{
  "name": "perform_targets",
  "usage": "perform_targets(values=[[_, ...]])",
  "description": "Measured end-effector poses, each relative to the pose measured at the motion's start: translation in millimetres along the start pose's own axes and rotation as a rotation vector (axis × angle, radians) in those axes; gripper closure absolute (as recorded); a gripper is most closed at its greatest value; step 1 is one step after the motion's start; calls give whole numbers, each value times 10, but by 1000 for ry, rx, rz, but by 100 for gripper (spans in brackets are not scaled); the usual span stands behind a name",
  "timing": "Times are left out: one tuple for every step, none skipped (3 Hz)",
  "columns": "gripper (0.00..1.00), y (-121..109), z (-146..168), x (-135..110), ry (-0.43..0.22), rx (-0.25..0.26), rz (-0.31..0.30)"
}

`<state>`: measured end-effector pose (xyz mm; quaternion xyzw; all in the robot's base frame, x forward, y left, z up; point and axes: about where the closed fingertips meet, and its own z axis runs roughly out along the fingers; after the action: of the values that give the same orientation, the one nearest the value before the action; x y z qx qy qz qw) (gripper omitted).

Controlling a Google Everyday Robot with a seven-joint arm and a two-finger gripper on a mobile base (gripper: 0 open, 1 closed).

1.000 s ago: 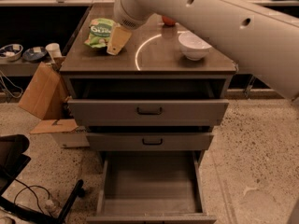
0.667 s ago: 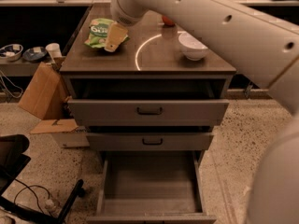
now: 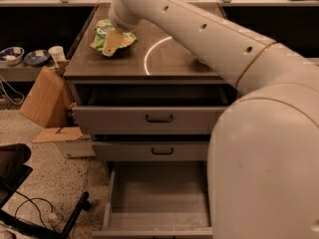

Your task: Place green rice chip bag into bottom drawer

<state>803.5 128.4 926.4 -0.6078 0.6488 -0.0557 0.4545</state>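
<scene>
**Cabinet top keeps the bag as the arm swings closer**

Speckled flooring [image 3: 55,168] runs along the left, where two bowls [image 3: 11,55] and a white cup [image 3: 56,54] sit on a low shelf. A cardboard box [image 3: 44,98] leans against the cabinet's side, with a black chair base [image 3: 30,203] and loose cables below it. On the cabinet top [image 3: 174,66], the green rice chip bag [image 3: 101,33] lies at the rear left corner, where it was a second ago. The gripper [image 3: 112,43] hangs directly over the bag as before, at or just above its surface; whether it is apart or clamped cannot be told. A bright ring of reflected light [image 3: 152,54] marks the wood just right of the bag.

Since the earlier frame the white arm [image 3: 259,143] has swung nearer and now fills the right side, covering the spot where a white bowl stood. Beneath, the top drawer [image 3: 149,117] stands slightly out and the middle drawer [image 3: 154,151] less so. The bottom drawer [image 3: 154,198] is pulled far out, its right end hidden behind the arm, its left edge bordering open floor.
</scene>
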Motion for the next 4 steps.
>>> perform_targets(values=[[0, 120, 318, 24, -23, -8, 30], [18, 218, 537, -19, -51, -11, 47], [41, 328, 740, -84, -48, -12, 51], [64, 335, 752, -92, -48, -12, 52]])
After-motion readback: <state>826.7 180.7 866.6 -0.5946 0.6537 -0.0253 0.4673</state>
